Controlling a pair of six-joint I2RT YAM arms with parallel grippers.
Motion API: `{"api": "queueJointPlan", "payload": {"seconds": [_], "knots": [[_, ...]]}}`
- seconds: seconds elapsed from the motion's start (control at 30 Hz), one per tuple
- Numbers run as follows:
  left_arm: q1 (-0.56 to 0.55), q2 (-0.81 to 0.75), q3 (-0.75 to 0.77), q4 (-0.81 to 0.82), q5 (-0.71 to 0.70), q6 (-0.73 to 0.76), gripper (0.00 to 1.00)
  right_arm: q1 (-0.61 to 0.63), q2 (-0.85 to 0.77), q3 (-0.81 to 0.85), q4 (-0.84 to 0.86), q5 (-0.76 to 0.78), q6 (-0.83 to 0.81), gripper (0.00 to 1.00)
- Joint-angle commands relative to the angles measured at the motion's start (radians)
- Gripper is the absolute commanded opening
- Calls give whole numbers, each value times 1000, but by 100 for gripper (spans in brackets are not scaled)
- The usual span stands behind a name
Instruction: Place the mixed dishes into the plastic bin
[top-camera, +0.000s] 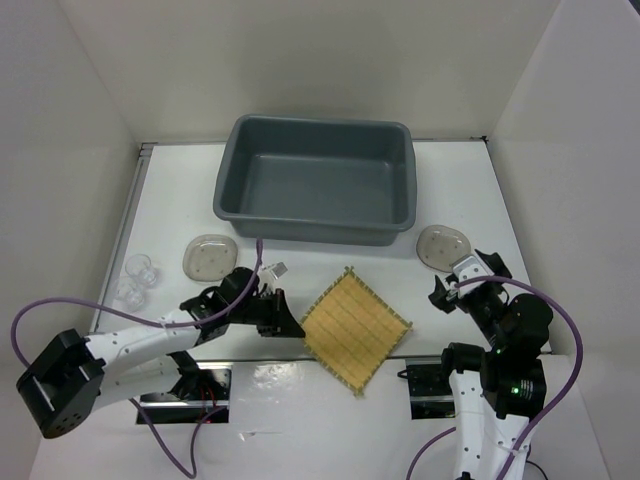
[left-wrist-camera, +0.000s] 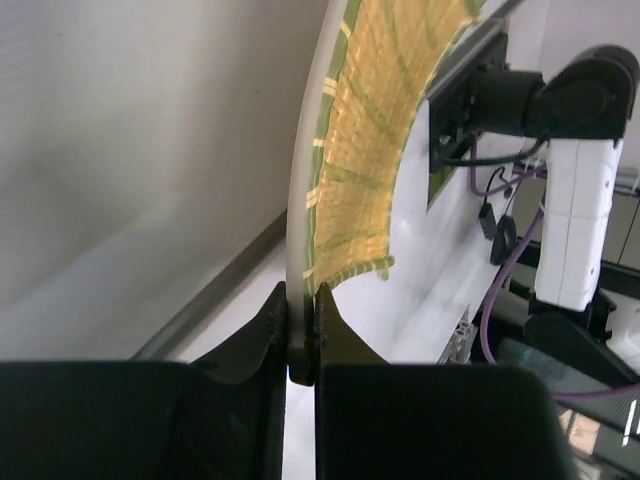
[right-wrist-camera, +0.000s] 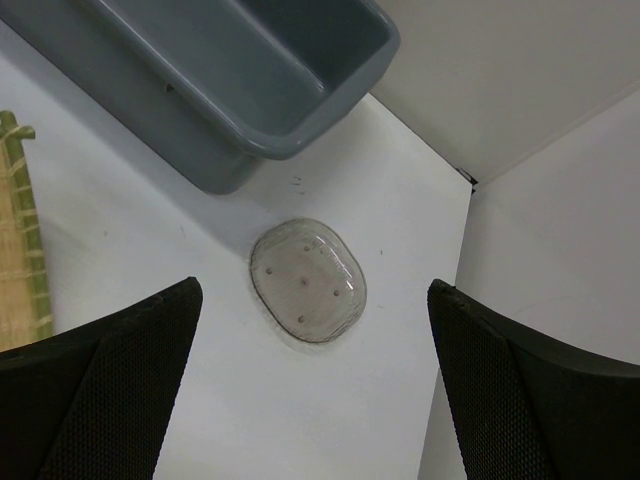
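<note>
woven slatted mat (top-camera: 357, 328), smooth plastic bin (top-camera: 316, 181)

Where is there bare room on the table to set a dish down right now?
Bare table lies between the front wall of the plastic bin and the mat; the bin's inside is bare too. Crowded at left: cups, left plate, left gripper.
</note>
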Motion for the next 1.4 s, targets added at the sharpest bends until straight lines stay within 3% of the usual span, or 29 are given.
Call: {"api": "queueJointPlan", "payload": {"seconds": [0.0, 0.23, 0.4, 0.5, 0.67, 0.8, 1.0, 1.17, 1.37], "knots": [[-4, -85, 107, -63, 54, 87, 0, -9, 1, -5, 63, 18, 21, 98], [-4, -158, 350, -255, 64, 112, 0, -9, -39, -5, 106, 81, 67, 98], [25, -24, 563, -269, 133, 112, 0, -9, -70, -5, 126, 101, 87, 98], [74, 48, 628, -217, 169, 75, 0, -9, -70, -5, 137, 124, 96, 98], [241, 235, 927, -217, 269, 75, 0, -9, -88, -5, 157, 158, 125, 98], [363, 360, 1098, -183, 269, -6, 0, -9, -97, -5, 157, 158, 125, 98], [461, 579, 1258, -139, 249, -84, 0, -9, -106, -5, 157, 158, 125, 98], [461, 786, 1369, -100, 205, -112, 0, -9, -106, -5, 157, 158, 125, 98], [452, 879, 1318, 13, 61, -195, 0, -9, -106, -5, 166, 158, 134, 98]]}}
